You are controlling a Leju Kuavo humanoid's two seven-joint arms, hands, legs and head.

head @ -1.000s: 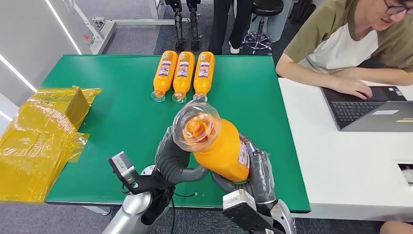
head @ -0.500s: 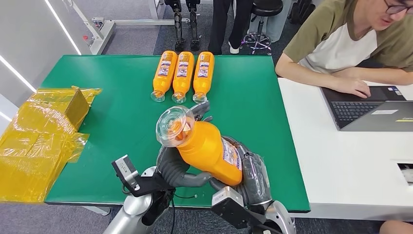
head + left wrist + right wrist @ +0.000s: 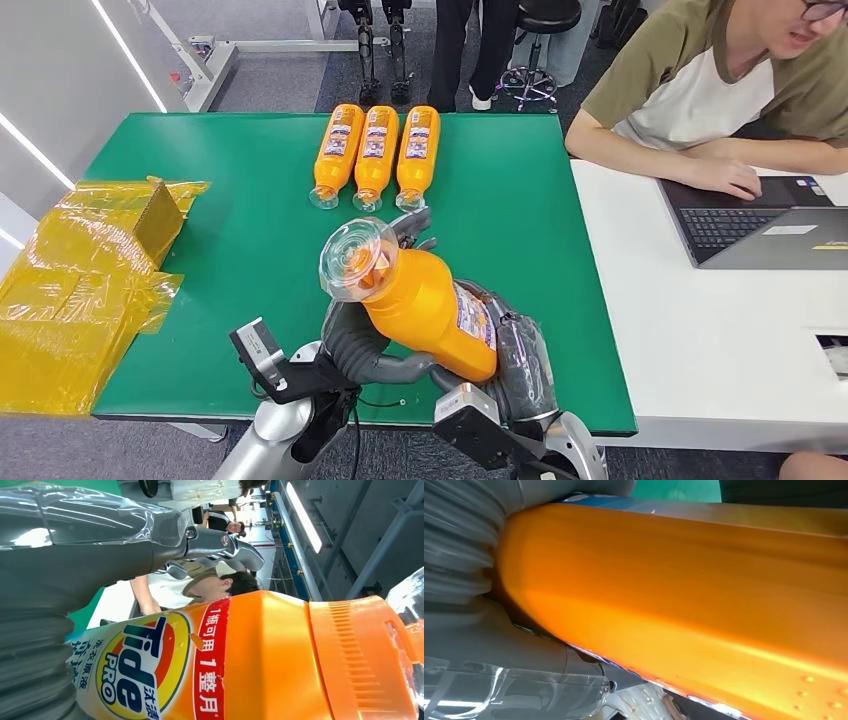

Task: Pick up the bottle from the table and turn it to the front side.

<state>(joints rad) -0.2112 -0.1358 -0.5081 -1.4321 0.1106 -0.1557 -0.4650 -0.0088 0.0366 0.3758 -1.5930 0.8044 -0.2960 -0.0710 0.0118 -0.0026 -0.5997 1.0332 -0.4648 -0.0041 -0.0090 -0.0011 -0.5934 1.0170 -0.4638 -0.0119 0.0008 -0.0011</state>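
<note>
An orange detergent bottle [image 3: 425,300] with a clear cap [image 3: 358,258] is lifted above the front of the green table [image 3: 240,240], cap tilted up and to the left. My left hand [image 3: 355,345] grips it from the left and below, fingers reaching past its far side. On the bottle's right side my right hand [image 3: 515,360] wraps around the base. In the left wrist view the bottle [image 3: 240,660] shows its Tide label beside my left hand [image 3: 75,565]. The right wrist view shows plain orange bottle [image 3: 684,590] wall against my right hand [image 3: 499,655].
Three more orange bottles [image 3: 375,150] lie side by side at the table's back. Yellow film-wrapped boxes [image 3: 80,280] sit at the left edge. A person [image 3: 720,90] works at a laptop [image 3: 760,225] on the white table to the right.
A second ago the cap pointed more toward me; the bottle has since swung so the cap sits further left and back. Nothing has moved in the last half second.
</note>
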